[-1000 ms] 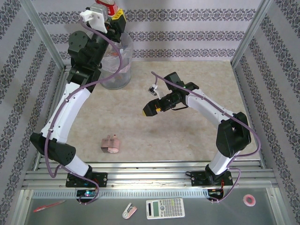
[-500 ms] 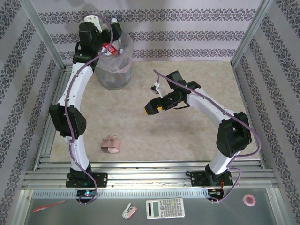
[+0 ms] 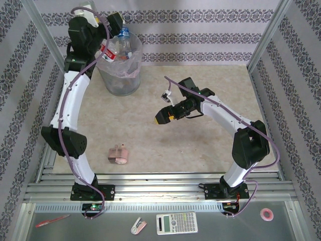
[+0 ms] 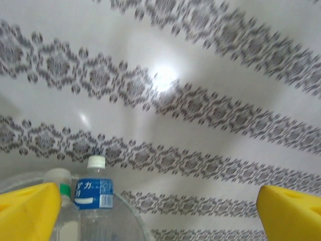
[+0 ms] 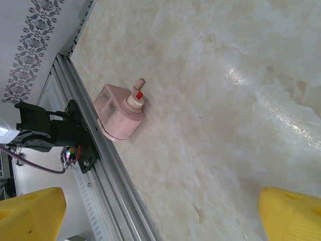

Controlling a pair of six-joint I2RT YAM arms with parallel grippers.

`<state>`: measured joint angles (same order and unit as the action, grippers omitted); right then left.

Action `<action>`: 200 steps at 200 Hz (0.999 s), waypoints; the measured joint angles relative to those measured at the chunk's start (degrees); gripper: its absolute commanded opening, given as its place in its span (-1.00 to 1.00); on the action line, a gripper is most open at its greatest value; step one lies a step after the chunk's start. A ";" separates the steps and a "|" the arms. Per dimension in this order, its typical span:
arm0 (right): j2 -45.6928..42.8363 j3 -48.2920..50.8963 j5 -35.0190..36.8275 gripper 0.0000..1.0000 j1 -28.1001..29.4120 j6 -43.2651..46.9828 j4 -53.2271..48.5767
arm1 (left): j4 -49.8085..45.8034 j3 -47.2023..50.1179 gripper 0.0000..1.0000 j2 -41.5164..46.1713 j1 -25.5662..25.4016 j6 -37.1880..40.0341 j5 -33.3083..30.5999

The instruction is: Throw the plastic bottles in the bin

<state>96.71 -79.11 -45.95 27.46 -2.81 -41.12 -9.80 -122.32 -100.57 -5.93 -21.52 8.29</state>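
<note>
Left gripper [image 4: 160,213] released, jaws wide with nothing between, aimed over the bin [image 3: 120,75] at the back-left of the bench [image 3: 200,150]. Red-label bottle [image 3: 107,52] is in the bin by its left wall, beside the blue-label bottle [image 4: 94,193]. Retreat: lift clear of rim and bag before swinging, so nothing snags. A second ago that bottle was clamped above the bin. Right gripper [image 3: 160,117], spread and empty, hasn't moved.

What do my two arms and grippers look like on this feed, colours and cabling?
The left arm and right arm have white link shells, black joint housings and a purple cable running along each. The left gripper and right gripper both have yellow fingers on black bodies.
</note>
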 measured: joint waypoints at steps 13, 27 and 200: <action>0.00 0.00 0.00 0.95 0.00 0.00 -0.02 | 0.11 1.57 0.99 3.15 0.00 0.02 -0.59; -0.02 0.00 0.02 0.95 0.00 0.02 0.00 | 0.24 5.42 1.00 7.50 0.00 0.07 -1.51; -21.68 18.99 30.47 0.96 -14.78 -4.09 21.27 | -1.20 81.55 0.99 39.50 0.00 2.89 -21.27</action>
<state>75.02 -60.12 -15.49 12.69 -6.90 -19.86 -11.00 -40.77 -61.08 -5.93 -18.63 -12.97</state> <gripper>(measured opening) 0.978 0.997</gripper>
